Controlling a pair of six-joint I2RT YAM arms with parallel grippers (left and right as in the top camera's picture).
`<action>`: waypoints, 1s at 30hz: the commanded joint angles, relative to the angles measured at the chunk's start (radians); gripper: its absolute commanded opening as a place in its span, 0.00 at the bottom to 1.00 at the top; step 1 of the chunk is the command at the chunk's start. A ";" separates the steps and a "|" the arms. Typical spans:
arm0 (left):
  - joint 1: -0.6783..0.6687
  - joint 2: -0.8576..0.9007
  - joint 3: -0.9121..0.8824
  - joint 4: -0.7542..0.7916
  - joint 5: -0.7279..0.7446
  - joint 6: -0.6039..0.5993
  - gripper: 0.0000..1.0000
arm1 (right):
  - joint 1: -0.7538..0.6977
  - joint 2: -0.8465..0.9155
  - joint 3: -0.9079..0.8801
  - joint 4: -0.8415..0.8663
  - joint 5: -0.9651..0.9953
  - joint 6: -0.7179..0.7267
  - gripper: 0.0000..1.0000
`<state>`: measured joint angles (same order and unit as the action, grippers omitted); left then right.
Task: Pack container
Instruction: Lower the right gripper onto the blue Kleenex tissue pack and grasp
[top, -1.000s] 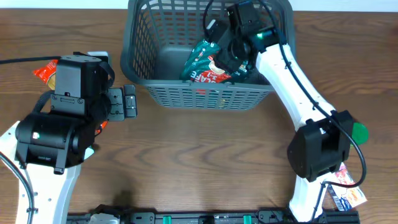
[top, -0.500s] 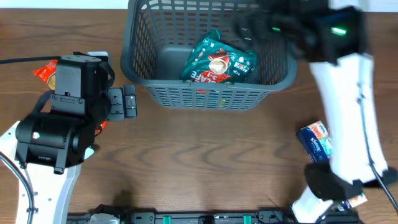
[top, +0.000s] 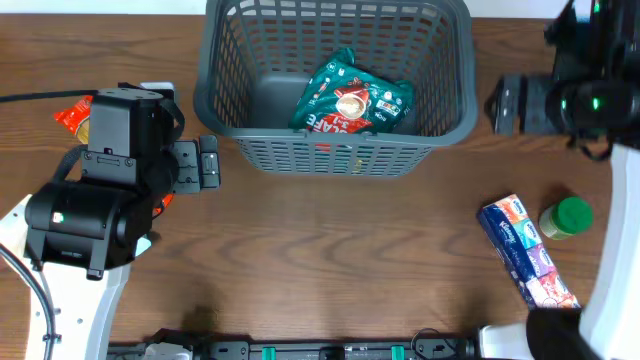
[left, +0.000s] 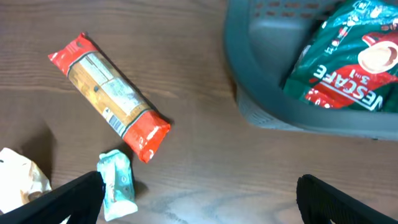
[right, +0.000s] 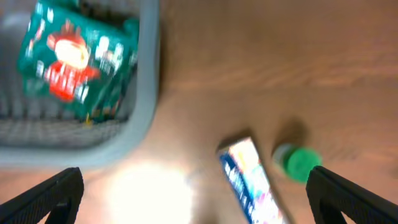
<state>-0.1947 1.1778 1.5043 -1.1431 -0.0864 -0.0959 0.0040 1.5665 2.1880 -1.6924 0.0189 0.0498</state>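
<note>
The container (top: 225, 60) holds 1 green coffee bag (top: 352, 100); left hand (left: 200, 182) and right hand (right: 194, 177) apparently spread wide.

A dark grey plastic basket (top: 340, 155), matt and moulded in a slotted lattice, stands at top centre on a brown wood-grain tabletop (top: 330, 250), whose smooth finish throws back a pale glare in the right wrist view. Inside the basket, a green Nescafe bag (top: 350, 100) of crinkled film shines glossy. At left, a pasta packet (left: 109, 96) shows clear glossy film between red ends, beside a small teal packet (left: 118, 183) in creased wrap. At lower right, a blue tissue pack (top: 525, 250) in slick plastic wrap lies by a bottle's smooth green cap (top: 572, 215). The left arm (top: 75, 300) pairs a glossy white shell with matt black housing.
</note>
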 joint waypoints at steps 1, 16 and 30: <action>-0.005 0.005 0.016 0.003 -0.012 0.017 0.99 | -0.004 -0.158 -0.185 -0.006 -0.035 0.024 0.99; -0.005 0.018 0.016 0.045 -0.012 0.017 0.99 | -0.005 -0.621 -0.935 0.223 0.364 0.007 0.99; -0.005 0.043 0.016 0.045 -0.012 0.017 0.99 | -0.086 -0.498 -1.215 0.583 0.129 -0.319 0.99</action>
<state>-0.1947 1.2213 1.5063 -1.0962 -0.0860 -0.0959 -0.0578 1.0515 1.0203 -1.1221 0.2649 -0.0994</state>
